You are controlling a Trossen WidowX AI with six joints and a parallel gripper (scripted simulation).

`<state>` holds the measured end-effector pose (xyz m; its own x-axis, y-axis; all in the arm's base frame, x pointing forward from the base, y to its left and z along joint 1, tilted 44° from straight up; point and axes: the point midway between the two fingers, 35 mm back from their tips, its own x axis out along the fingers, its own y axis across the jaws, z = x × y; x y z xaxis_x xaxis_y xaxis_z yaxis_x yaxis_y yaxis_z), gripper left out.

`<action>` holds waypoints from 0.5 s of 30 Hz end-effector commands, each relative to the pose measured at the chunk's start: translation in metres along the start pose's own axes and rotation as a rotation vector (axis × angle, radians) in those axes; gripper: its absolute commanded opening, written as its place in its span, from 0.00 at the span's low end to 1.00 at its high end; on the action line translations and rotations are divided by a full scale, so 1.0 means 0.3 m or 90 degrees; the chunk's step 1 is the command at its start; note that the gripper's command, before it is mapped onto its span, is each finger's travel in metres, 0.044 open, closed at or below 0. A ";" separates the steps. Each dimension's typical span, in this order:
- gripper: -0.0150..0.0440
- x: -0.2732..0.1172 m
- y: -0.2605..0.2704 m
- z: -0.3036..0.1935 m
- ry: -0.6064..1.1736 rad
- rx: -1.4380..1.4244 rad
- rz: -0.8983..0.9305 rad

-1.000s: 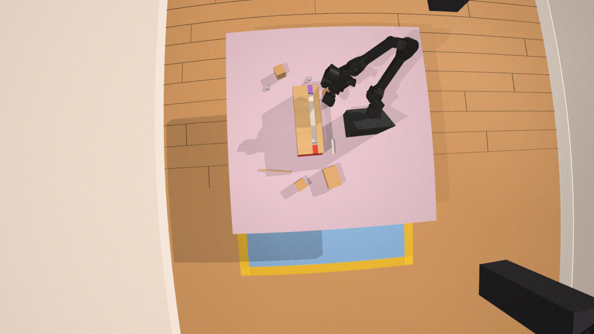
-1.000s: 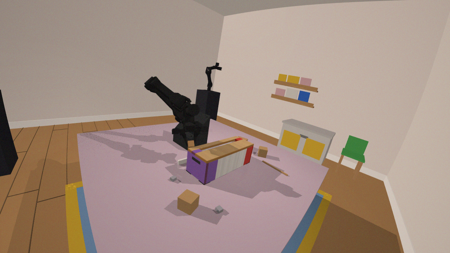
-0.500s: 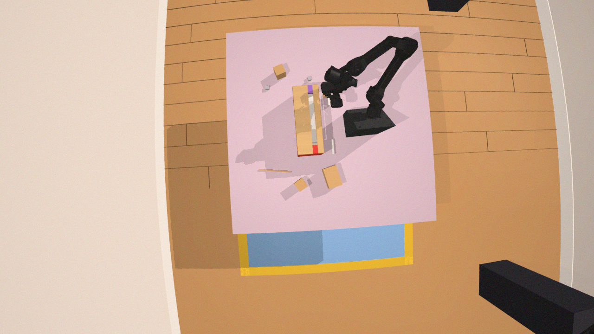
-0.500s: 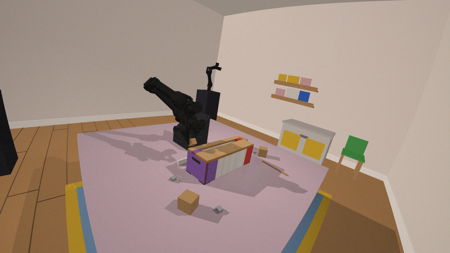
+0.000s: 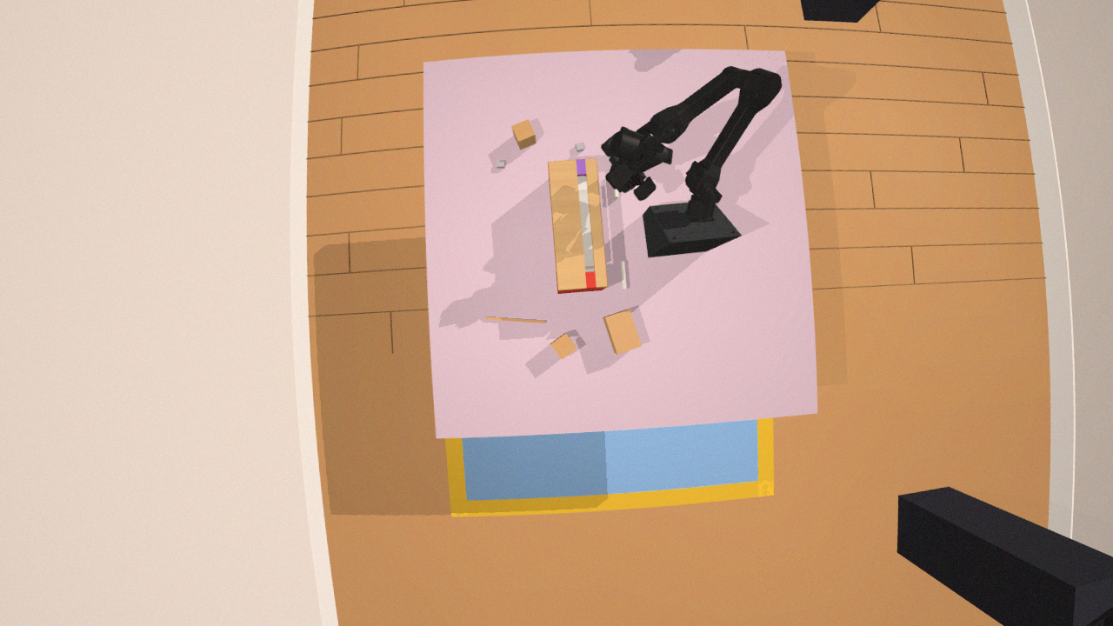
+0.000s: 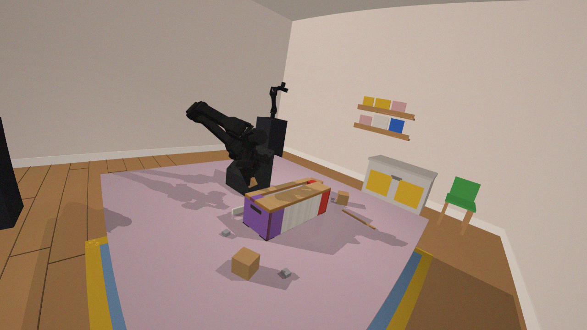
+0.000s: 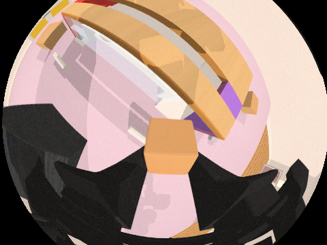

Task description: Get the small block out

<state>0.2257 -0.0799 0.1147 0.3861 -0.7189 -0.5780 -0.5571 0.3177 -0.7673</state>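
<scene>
With jaws clamped on the small tan block (image 7: 170, 145), the gripper (image 7: 169, 173) hangs just beside the box (image 7: 182, 56); extraction done, a steady hold farther off remains.

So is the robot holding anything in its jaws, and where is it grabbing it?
Yes. The gripper is shut on a small tan block, squeezing its two opposite sides near the bottom; most of the block sticks out past the jaws.

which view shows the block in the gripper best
The wrist view: the small orange block fills the centre, pinched by the gripper. From the top, the arm hides nearly all of it. In the exterior view it is only a sliver beside the dark arm.
</scene>
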 end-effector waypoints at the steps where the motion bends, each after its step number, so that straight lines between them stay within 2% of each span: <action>1: 0.25 -0.011 -0.002 0.001 0.005 -0.106 -0.008; 15: 0.25 -0.048 -0.006 0.006 0.023 -0.467 -0.029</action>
<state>0.2227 -0.0707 0.1216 0.3995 -0.7390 -0.5424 -0.8669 -0.1123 -0.4856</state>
